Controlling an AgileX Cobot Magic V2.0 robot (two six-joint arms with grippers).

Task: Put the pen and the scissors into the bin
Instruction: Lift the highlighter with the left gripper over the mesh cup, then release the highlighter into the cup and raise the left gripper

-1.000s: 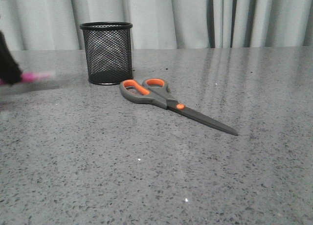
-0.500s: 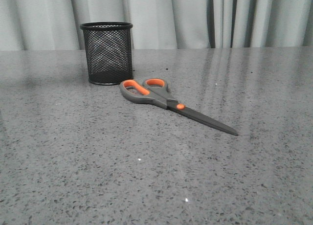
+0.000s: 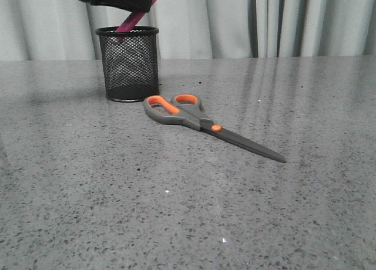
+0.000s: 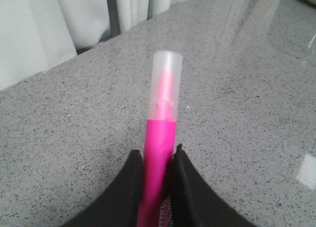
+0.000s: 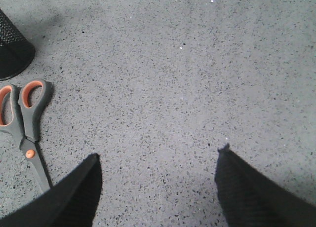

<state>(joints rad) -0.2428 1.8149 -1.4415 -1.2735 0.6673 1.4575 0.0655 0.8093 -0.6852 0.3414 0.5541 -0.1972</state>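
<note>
I noted pale pleated curtains [image 3: 235, 20] behind a grey speckled stone table [image 3: 176, 211]. The scissors [image 3: 200, 122] lay flat on it, below and beside my left gripper [image 3: 132, 1], handles just beside the bin [image 3: 128, 63]. That gripper was clamped on the pen [image 4: 159, 158], tilted directly over the bin, lower end within the rim. My right gripper [image 5: 158, 163] stood wide apart, holding nothing.

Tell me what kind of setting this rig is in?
Likely an indoor lab or office-style test bench: a speckled grey stone-look tabletop, pale curtains behind it, and desk stationery, a mesh pen cup, scissors and a pink pen.
</note>
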